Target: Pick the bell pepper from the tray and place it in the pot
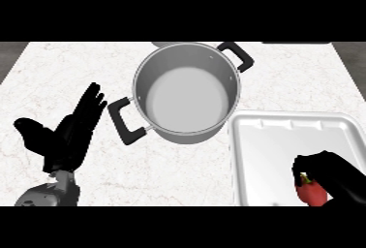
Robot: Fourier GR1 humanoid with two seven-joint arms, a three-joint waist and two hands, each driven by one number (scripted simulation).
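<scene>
Right hand (336, 175) fingers curl round the bell pepper (312, 193) over the tray (286, 127); left hand (66, 133) rests with fingers spread beside the pot (187, 92)

No text, label, brand, number or sign is showing anywhere in the head view. The steel pot (187, 92) in the upper middle of the frame, the white tray (286, 127) at lower right and the marble counter (64, 68) are all appearing unmarked.
</scene>
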